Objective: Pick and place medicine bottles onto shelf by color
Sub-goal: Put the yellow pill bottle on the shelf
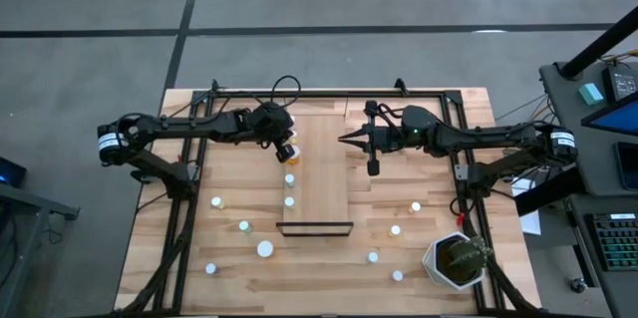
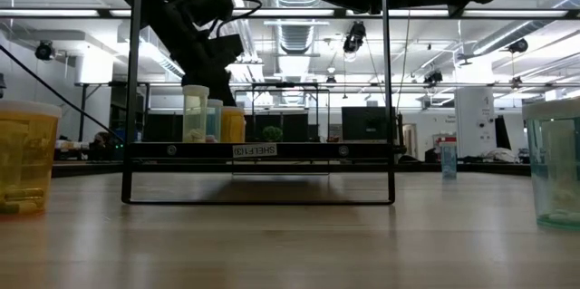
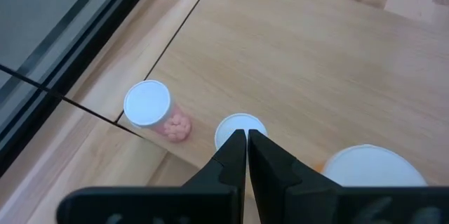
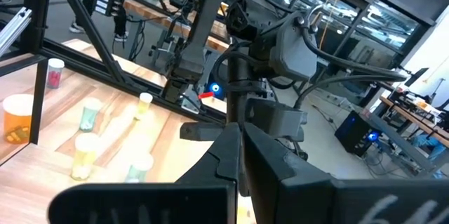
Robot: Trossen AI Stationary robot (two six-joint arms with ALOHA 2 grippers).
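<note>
The shelf (image 1: 324, 173) is a long light-wood plank in the middle of the table, with a dark rail (image 1: 316, 226) at its near end. Five medicine bottles stand on it along its left edge (image 2: 195, 112), (image 2: 215, 119), (image 2: 233, 124); one is orange (image 1: 291, 159). My left gripper (image 3: 247, 138) is shut, slanting down over the white cap (image 3: 238, 126) of one of them. Beside it shows a larger white cap (image 3: 372, 168). My right gripper (image 1: 344, 141) is shut, level above the shelf's far part, and holds nothing. My left gripper's shut fingertips (image 3: 237, 143) stand right over the small bottle's white cap (image 3: 235, 124), coming at it slanting from above. I cannot tell whether they touch it. The bottle stands upright on the shelf.
Loose bottles stand on the table left of the shelf (image 1: 216, 201), (image 1: 265, 248) and right of it (image 1: 416, 206), (image 1: 373, 256). One with pink contents (image 3: 149, 104) stands by the shelf's edge. A potted plant (image 1: 457, 261) sits near right. A black frame (image 1: 189, 208) borders the table.
</note>
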